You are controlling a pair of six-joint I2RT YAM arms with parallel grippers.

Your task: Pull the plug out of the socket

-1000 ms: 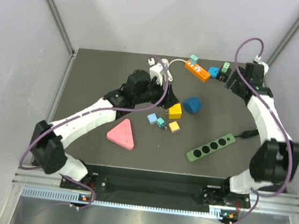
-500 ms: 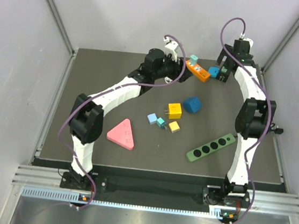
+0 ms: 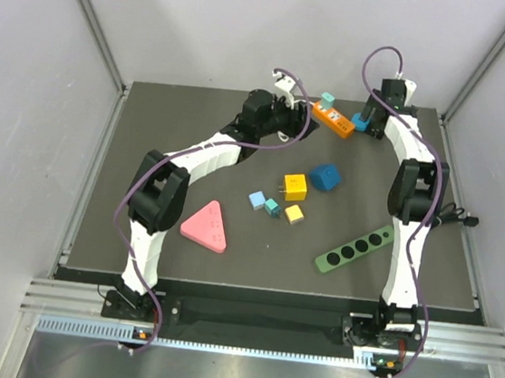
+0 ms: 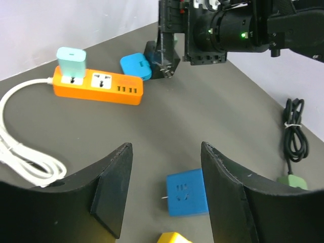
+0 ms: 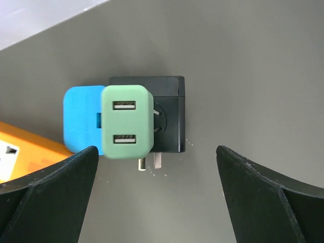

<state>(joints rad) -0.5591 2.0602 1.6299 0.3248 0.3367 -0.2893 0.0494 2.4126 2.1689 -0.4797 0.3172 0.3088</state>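
A: Where was the green plug (image 5: 126,121)?
B: On the black socket (image 5: 169,101), far-right of surface (image 5: 253,50), straight under R pincer (image 5: 157,152), which was wide, empty. Plug's long axis lay crosswise to the gap. L pincer (image 4: 166,149) half-open, farther.

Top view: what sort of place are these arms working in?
Likely an enclosed lab test bench: plain grey panels on metal posts, and a dark mat holding an orange power strip and a pink triangle.
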